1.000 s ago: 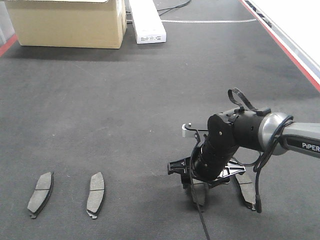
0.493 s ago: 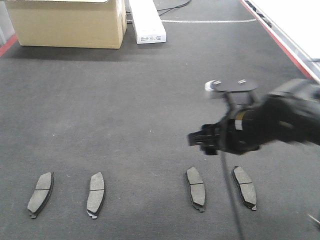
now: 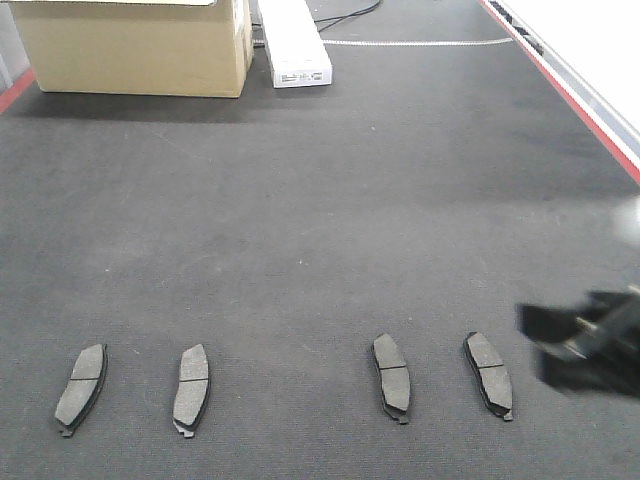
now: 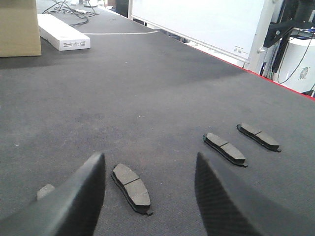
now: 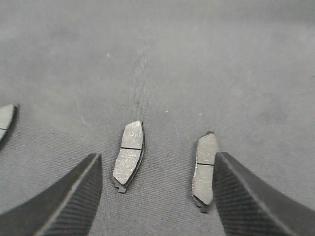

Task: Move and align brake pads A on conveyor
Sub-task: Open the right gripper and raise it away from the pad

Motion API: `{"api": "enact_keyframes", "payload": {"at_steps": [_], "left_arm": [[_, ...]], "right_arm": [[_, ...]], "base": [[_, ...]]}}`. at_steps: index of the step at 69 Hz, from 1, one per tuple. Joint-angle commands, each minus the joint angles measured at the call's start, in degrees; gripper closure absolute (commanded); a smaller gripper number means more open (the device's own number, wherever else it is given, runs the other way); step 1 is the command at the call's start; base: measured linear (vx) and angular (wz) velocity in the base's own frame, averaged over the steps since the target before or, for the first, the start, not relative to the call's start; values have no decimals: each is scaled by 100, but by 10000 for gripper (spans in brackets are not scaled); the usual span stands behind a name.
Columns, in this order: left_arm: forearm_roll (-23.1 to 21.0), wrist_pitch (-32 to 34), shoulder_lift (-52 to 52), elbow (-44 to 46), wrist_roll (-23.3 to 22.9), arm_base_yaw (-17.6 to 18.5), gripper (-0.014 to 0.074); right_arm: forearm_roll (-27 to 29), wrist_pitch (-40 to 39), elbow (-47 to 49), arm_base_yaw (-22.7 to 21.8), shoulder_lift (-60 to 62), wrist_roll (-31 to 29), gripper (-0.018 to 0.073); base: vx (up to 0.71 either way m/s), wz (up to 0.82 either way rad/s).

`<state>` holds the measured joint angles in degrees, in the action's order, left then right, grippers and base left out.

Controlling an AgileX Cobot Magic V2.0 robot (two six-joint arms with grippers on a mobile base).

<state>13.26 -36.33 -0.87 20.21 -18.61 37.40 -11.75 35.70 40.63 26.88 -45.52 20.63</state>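
Observation:
Four brake pads A lie flat in a row near the front of the conveyor (image 3: pixel 330 220): two on the left (image 3: pixel 80 388) (image 3: pixel 191 389) and two on the right (image 3: pixel 392 376) (image 3: pixel 489 373). My right gripper (image 3: pixel 588 345) is a dark blur at the right edge, off the pads. In the right wrist view that gripper (image 5: pixel 157 157) is open above the belt, with two pads (image 5: pixel 129 153) (image 5: pixel 205 167) beyond its fingers. The left gripper (image 4: pixel 148 157) is open too, well above the belt, with one pad (image 4: pixel 131 184) seen between its fingers and two more (image 4: pixel 225 148) (image 4: pixel 259 136) farther right.
A cardboard box (image 3: pixel 135 45) and a long white box (image 3: pixel 293 42) stand at the far end of the belt. A red strip (image 3: pixel 570 90) edges the belt on the right, with a white surface beyond it.
The right arm has lifted off the third pad and swung away to the right edge. That pad and the fourth now lie uncovered on the belt.

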Motion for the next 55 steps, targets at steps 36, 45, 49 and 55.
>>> {"api": "enact_keyframes", "payload": {"at_steps": [36, 45, 49, 55], "left_arm": [[59, 445, 1, 122, -20, 42, 202], [57, 449, 1, 122, -20, 42, 204], [57, 449, 1, 122, -20, 42, 218], [57, 449, 1, 122, 31, 42, 318]], "right_arm": [[-62, -745, -1636, 1, 3727, -536, 88], [-96, -766, -1636, 1, 3727, -558, 92], [-119, -760, -1636, 1, 3727, -590, 128], [-133, -760, -1636, 1, 3727, -732, 261]], "base": [[0, 0], [0, 0], [0, 0], [0, 0]]}}
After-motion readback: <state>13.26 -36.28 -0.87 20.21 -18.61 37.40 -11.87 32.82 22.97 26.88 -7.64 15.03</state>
